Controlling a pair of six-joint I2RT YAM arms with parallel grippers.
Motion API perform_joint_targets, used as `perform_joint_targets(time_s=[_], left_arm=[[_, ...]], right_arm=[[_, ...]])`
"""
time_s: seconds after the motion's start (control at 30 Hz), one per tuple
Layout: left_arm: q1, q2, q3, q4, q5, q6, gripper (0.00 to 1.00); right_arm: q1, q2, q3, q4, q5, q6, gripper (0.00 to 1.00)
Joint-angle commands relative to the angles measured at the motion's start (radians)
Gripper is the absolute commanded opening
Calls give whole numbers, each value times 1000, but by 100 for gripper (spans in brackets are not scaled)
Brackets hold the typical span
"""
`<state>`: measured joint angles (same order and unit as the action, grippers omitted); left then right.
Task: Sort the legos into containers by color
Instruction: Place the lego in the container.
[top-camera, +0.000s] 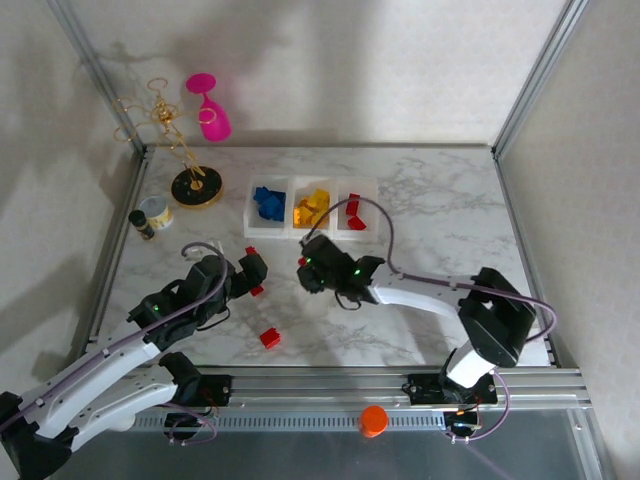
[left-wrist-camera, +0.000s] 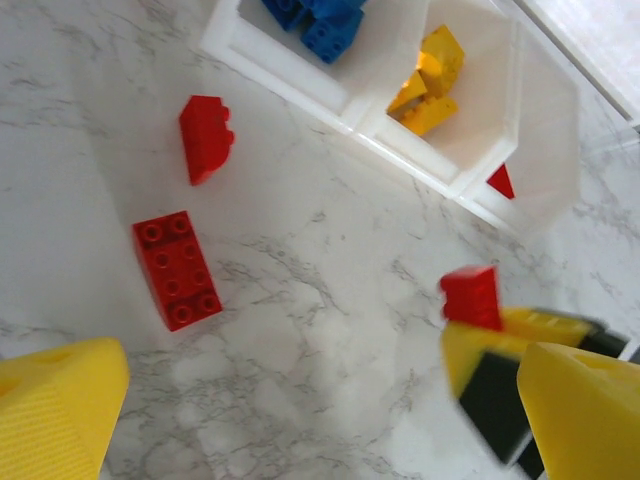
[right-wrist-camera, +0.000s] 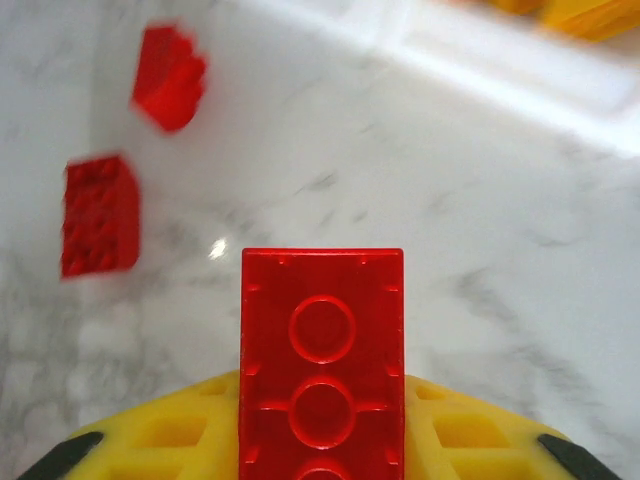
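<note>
My right pincer (right-wrist-camera: 322, 440) is clamped on a glossy red oblong plastic brick (right-wrist-camera: 322, 330). It grips more than half of the brick's length, so only the front part juts forward past the yellow fingertips (right-wrist-camera: 150, 440). The face towards the wrist camera shows a row of round rings down the middle, which I take for the hollow underside. The brick looks lifted off the white marbled desk (right-wrist-camera: 420, 200). Ahead of the pincer and to its left lie two loose red bricks, a flat oblong one (right-wrist-camera: 100, 213) and a chunkier one (right-wrist-camera: 168, 77) beyond it. Further ahead runs the row of three joined translucent white plastic bins (top-camera: 290, 210), with blue pieces at one end, yellow in the middle, and the red bin (top-camera: 368, 195) ahead and to the pincer's right. My worry is not the grip. With so much brick between the pads, I judge it unlikely to pivot or slip on the carry. The yellow bin (left-wrist-camera: 485, 90) sits right against the red one, so an early release could land the brick in the wrong colour or on the shared wall. My left pincer (top-camera: 255, 272), fingers spread wide and holding nothing, hovers just beside the right one, and a careless sweep could knock them together.
</note>
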<state>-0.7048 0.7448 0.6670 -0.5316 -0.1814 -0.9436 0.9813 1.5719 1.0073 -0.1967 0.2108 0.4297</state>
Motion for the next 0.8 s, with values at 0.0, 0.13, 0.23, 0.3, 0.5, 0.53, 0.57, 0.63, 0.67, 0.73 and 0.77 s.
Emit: perform_joint_targets(time_s=[0.0,0.13,0.23,0.3,0.5,0.53,0.57,0.63,0.67,0.73,0.77], left_arm=[[6,35,16,95,61,44,100],[5,118,37,157,94,64,100],[1,177,54,203,117,77,100],[-1,217,60,244,129,84,100],[-4,329,107,293,157,109,100],[-4,339,113,293,158,113,100],[-4,351,120,292,159,117,100],[-4,362,128,286,153,125,100],[-3,366,131,284,147,128,100],[-3,371,134,282,142,134,100],[-2,375,137,280,142,138,100]], right_arm=[[-81,-53,5,-70,82,51,26],[-214,-27,63,-96,128,66,26],[-281,28,120,-75,130,47,26],[-325,75,162,-37,125,28,26],[-394,271,349,-18,94,-8,26],[-400,301,382,-20,98,-14,26],[-408,333,411,-25,99,-18,26],[-423,381,460,-26,88,-17,26],[-429,402,483,-25,84,-16,27],[-440,438,509,-26,90,-14,28],[-444,451,520,-28,91,-12,29]])
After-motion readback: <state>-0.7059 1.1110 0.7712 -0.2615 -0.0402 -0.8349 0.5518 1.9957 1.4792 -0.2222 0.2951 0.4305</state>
